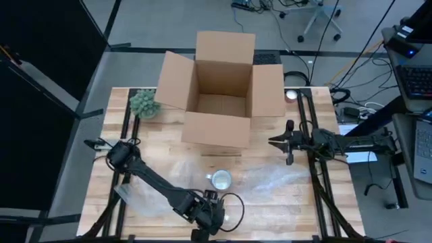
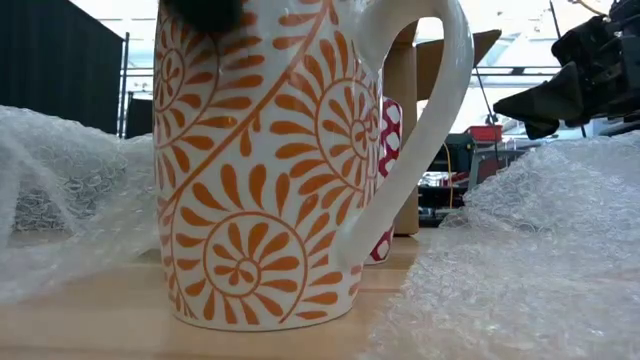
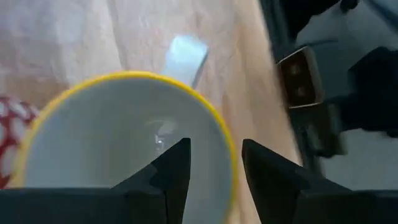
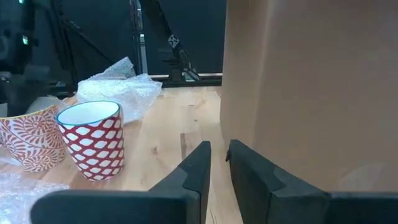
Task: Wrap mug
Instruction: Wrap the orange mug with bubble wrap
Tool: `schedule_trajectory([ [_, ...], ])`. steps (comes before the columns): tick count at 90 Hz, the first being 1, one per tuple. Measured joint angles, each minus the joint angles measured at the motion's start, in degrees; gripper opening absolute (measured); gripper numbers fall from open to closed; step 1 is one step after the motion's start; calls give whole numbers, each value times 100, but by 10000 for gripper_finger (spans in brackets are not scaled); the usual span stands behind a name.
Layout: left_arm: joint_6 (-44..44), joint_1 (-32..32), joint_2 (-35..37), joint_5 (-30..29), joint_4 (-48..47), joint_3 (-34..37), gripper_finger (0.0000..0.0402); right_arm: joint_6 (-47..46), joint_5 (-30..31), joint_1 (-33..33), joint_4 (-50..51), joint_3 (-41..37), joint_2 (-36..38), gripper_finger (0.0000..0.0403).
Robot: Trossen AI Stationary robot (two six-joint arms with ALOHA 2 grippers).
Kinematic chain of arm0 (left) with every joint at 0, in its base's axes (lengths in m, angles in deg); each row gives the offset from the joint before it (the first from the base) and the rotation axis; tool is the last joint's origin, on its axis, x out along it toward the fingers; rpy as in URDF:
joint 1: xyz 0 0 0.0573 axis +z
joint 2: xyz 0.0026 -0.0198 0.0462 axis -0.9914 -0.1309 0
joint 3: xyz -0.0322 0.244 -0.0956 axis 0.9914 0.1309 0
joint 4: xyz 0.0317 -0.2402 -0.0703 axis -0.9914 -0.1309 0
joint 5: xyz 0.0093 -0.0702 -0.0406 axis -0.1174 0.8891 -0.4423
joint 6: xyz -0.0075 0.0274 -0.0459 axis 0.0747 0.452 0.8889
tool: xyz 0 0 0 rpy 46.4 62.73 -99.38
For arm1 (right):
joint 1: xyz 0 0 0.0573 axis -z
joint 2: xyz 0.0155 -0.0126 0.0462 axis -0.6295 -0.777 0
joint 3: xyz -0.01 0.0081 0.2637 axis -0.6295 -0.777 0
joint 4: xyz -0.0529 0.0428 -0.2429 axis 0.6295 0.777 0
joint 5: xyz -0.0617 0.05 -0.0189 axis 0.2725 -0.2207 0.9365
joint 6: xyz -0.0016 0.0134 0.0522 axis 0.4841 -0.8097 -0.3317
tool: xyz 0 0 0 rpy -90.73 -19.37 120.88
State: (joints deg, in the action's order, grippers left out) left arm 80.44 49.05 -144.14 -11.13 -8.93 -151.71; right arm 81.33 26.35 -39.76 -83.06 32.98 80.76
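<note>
An orange-patterned mug (image 2: 270, 170) with a yellow rim (image 3: 211, 112) stands upright on the wooden table near its front edge. My left gripper (image 3: 214, 168) is open above it, pointing down. One finger is inside the mug and one outside, with the rim between them. In the high view the left gripper (image 1: 213, 202) hides the mug. A red-and-white mug (image 4: 93, 140) stands just beyond (image 1: 221, 179). Bubble wrap (image 1: 270, 177) lies spread on the table around both mugs. My right gripper (image 1: 275, 142) hovers by the box's near right corner, fingers close together, holding nothing.
An open cardboard box (image 1: 223, 88) stands at the table's far middle, and its wall (image 4: 311, 87) rises right beside my right gripper. A small green plant (image 1: 144, 103) sits at the far left. More crumpled bubble wrap (image 1: 138, 196) lies at the near left.
</note>
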Motion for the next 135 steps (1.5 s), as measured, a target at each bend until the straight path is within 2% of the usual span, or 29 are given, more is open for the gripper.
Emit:
schedule_trajectory([
  [22, 30, 60, -282, -4, 37, -10, 120, 0, 0, 2, 0, 0, 0, 45],
  [41, 29, 89, -296, 35, 25, -22, 32, 0, 1, 0, -2, 0, 0, 45],
  [46, 57, 86, -289, 11, -33, -18, 20, 0, 0, 2, 0, 2, -2, 45],
  [57, 119, 76, -263, -27, -59, -44, 17, 0, 0, 0, -4, 0, 0, 45],
  [70, 348, 67, -220, -168, -645, -474, 10, 0, 0, 0, -4, 1, 0, 45],
  [89, 1361, -225, 333, -357, -1769, -1259, 4, 0, 0, 0, 0, 0, -6, 45],
  [112, 3316, -1002, 642, -80, -2833, -1237, 3, 0, -1, 0, 0, 0, -24, 45],
  [135, 4970, -1721, 634, -77, -2644, -722, 2, 0, -2, 0, 0, 0, -24, 45],
])
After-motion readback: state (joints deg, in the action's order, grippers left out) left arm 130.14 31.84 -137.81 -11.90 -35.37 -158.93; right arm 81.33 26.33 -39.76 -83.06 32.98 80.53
